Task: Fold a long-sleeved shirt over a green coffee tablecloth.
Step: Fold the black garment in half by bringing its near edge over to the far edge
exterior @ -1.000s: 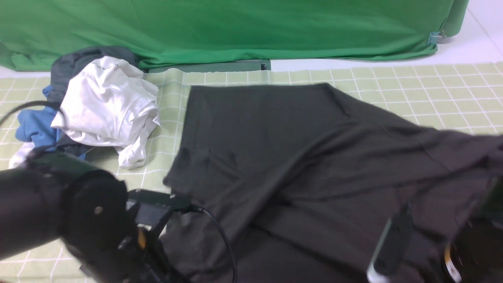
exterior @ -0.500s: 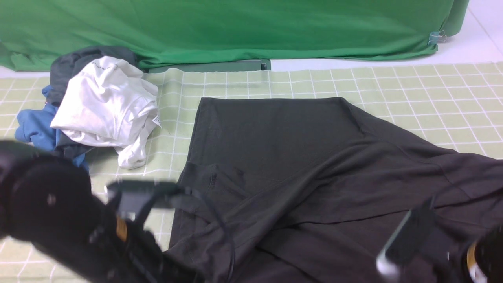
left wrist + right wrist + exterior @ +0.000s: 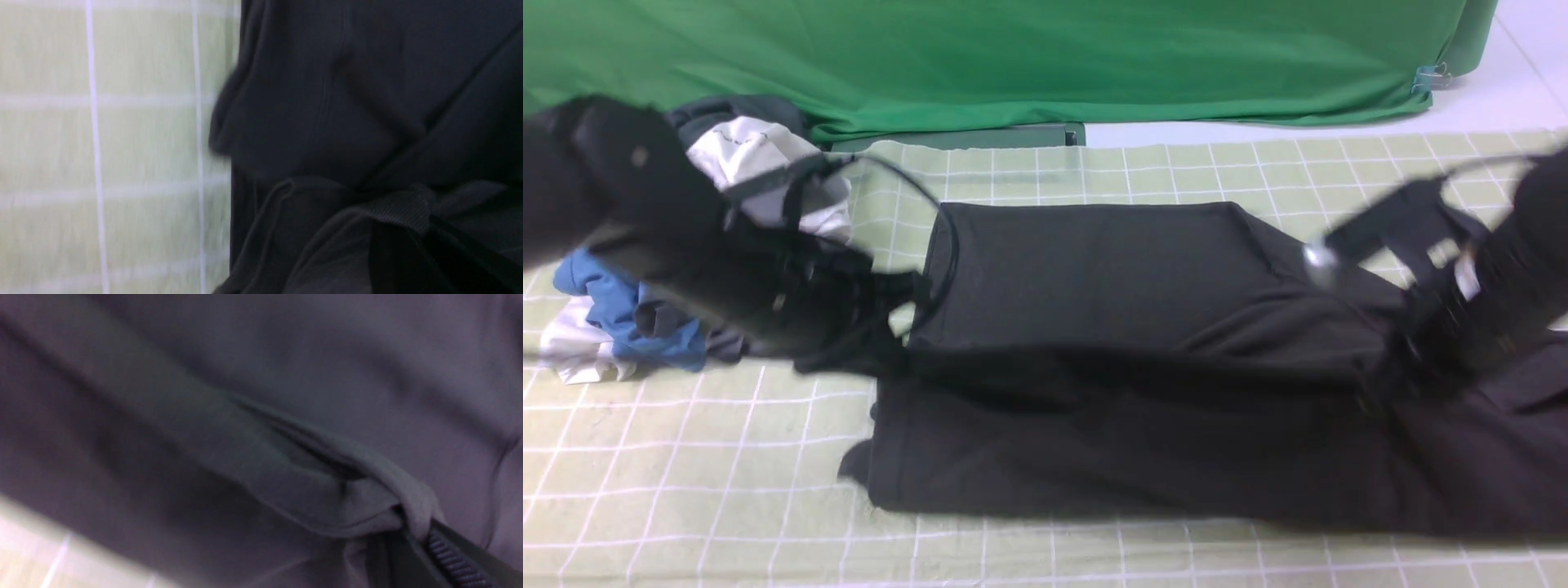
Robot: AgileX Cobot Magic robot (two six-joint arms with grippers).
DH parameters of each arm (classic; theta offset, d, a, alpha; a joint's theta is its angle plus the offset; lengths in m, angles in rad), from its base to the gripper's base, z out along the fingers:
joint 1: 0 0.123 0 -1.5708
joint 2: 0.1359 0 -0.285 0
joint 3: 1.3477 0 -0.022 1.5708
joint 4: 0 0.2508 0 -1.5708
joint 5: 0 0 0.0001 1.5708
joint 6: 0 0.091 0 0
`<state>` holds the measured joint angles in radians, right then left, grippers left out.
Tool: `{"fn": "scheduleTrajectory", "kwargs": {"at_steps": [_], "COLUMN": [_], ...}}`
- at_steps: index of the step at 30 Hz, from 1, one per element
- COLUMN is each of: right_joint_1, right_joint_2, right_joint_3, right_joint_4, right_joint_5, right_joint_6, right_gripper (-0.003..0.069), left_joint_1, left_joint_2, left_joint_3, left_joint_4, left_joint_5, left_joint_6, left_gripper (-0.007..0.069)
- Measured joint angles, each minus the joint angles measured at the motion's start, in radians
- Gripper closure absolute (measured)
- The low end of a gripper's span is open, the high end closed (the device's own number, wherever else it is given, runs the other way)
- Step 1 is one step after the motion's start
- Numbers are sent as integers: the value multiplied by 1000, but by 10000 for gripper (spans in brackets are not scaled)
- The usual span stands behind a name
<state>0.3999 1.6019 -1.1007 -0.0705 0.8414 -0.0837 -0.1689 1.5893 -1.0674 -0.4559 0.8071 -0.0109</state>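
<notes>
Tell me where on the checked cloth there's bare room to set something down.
Bare: the near-left tablecloth, bordered by the black shirt and the clothes pile; also the far-right strip between the shirt and the green backdrop. Crowded: the middle under the shirt, and the far left by the pile.

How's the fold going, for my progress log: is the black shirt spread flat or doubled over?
Partly doubled, mid-fold: the left pincer and right pincer pinch an edge of the long-sleeved shirt, raised in a ridge across its middle.
</notes>
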Motion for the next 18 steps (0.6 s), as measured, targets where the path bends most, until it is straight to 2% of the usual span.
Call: {"fn": "scheduleTrajectory", "kwargs": {"at_steps": [7,18], "right_joint_1": [-58,-72], "right_joint_2": [221,467], "right_joint_3": [-270,-526], "right_joint_4": [-1,-1], "right_joint_5": [-13,-110], "right_joint_6": [0,21], "right_gripper": [629,629], "left_joint_1": [79,105], "left_joint_2": [229,546], "left_joint_3": [-291,-675], "left_joint_4": [-16,-15], "left_joint_5": [15,58], "left_joint_6": [18,28], "left_gripper": [599,599]}}
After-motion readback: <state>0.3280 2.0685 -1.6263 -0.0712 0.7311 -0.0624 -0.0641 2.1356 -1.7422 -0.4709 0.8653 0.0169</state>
